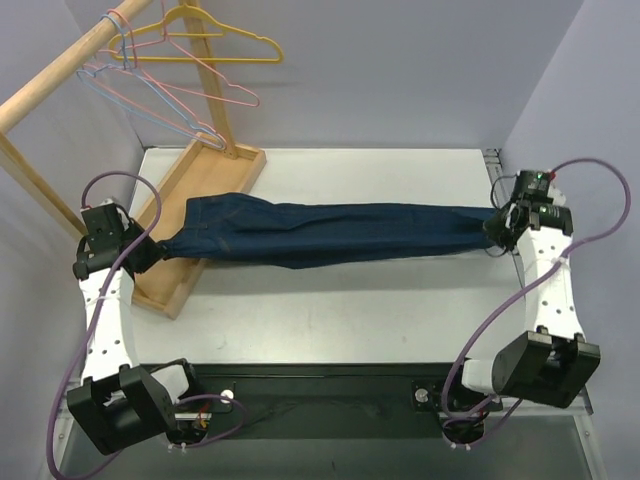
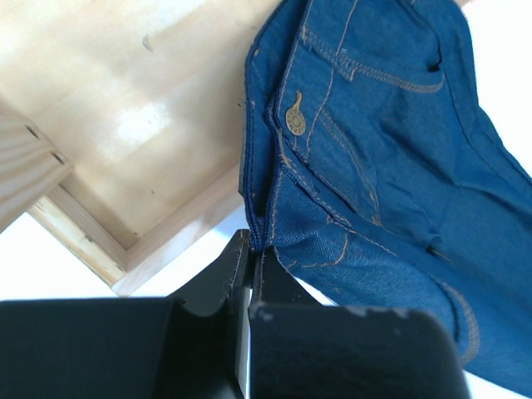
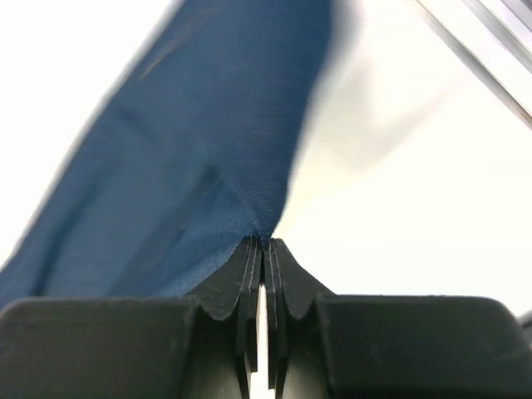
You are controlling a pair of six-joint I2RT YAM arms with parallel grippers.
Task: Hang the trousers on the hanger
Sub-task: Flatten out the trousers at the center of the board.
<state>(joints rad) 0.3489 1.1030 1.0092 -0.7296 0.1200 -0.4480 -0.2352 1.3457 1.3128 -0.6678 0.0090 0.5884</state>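
The trousers, dark blue jeans, are stretched straight across the table between my two grippers. My left gripper is shut on the waistband edge, close to the brass waist button. In the left wrist view the denim runs up from the pinched jaws of that gripper. My right gripper is shut on the leg end. In the right wrist view the blue cloth fans out from its closed tips. The light-blue hanger hangs on the wooden rod at the back left, apart from both grippers.
A wooden rack with a slanted rod stands at the back left and carries a yellow hanger and pink hangers. Its tray-like wooden base lies under the waist end of the jeans. The table edge is close behind the right gripper.
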